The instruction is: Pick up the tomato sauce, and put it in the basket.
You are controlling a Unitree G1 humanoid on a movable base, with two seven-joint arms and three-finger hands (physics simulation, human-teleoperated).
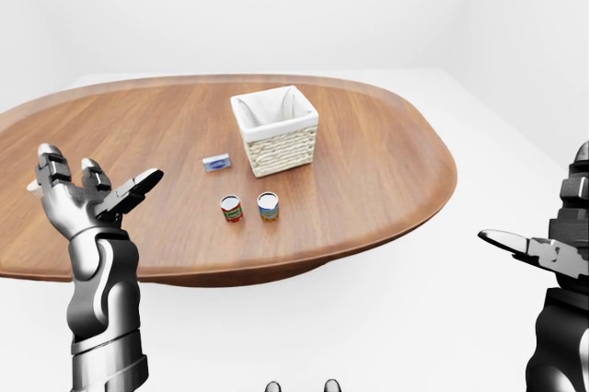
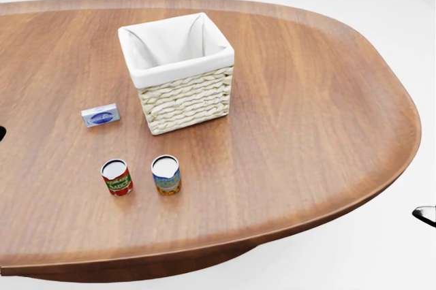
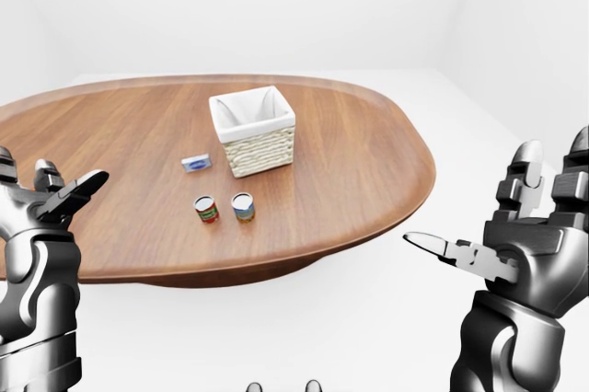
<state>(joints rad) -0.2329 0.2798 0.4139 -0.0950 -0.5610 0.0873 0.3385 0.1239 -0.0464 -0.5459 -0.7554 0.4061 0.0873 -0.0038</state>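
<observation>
Left hand [image 1: 87, 194] raised at left-eye view's lower left, fingers spread, empty. Right hand [image 3: 515, 249] raised at right-eye view's lower right, likewise splayed, empty, off the table's [image 2: 306, 133] right edge. Tomato sauce can [image 2: 116, 177] upright near table's near edge, left of a second can [image 2: 165, 174], close but apart. Small blue-white box [image 2: 101, 115] farther in. Basket [image 2: 178, 72] beyond cans, mid-table, white-lined.

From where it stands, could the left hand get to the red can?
Probably yes. The left hand is open and empty, raised over the table's near left part. Nothing lies between it and the red can; the other can stands on its far side.
</observation>
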